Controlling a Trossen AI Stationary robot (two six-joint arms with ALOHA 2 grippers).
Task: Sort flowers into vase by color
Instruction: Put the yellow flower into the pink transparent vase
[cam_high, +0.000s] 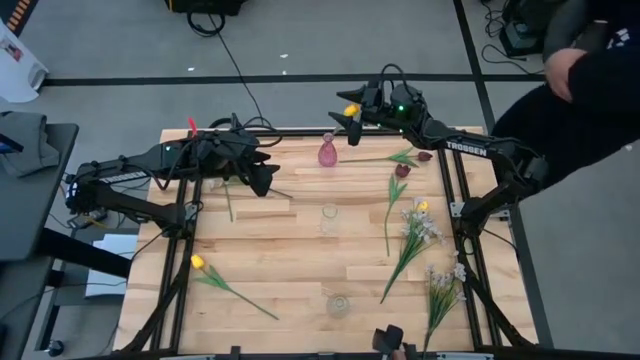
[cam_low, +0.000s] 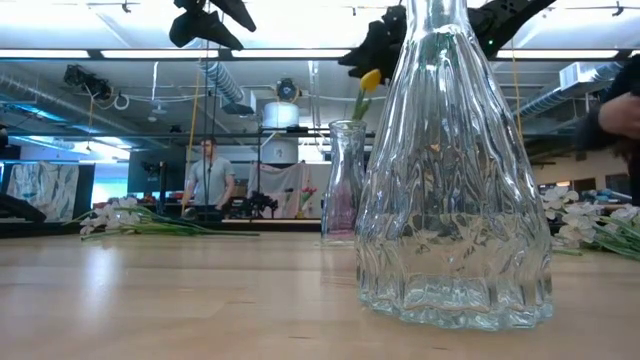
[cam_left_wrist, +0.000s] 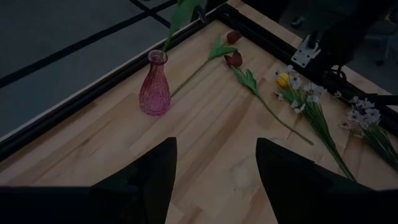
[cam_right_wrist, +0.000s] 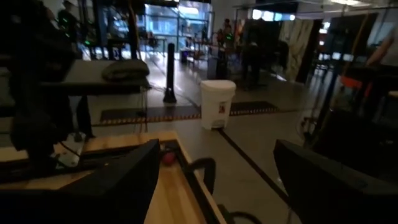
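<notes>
R gripper (cam_high: 352, 124) hangs over the worktop's (cam_high: 290, 250) 12 o'clock edge, jaws spread wide w/ nothing between them. A yellow tulip (cam_high: 350, 108) shows right at its tip. From the low view the stem runs down into the pink vase (cam_high: 328, 152) directly below, so the bloom looks dropped in, leaning toward 1 o'clock.

L gripper (cam_high: 264, 176) waits at approx 10 o'clock, jaws partly apart and empty, pointed at the vase.

Step in hand, as I read it: clearing away after the release. To do it well, lift straight up before swinging off, since bloom and gripper are v. close. A sideways drag could snag the head and tip the narrow vase.

Left to sort:
- Second yellow tulip (cam_high: 198, 262) lying at 8 o'clock.
- Maroon tulips (cam_high: 402, 171) at 2 o'clock.
- White sprays (cam_high: 422, 230) at 4 o'clock.
- Two clear vases (cam_high: 330, 218), centre and 6 o'clock, both look empty.
</notes>
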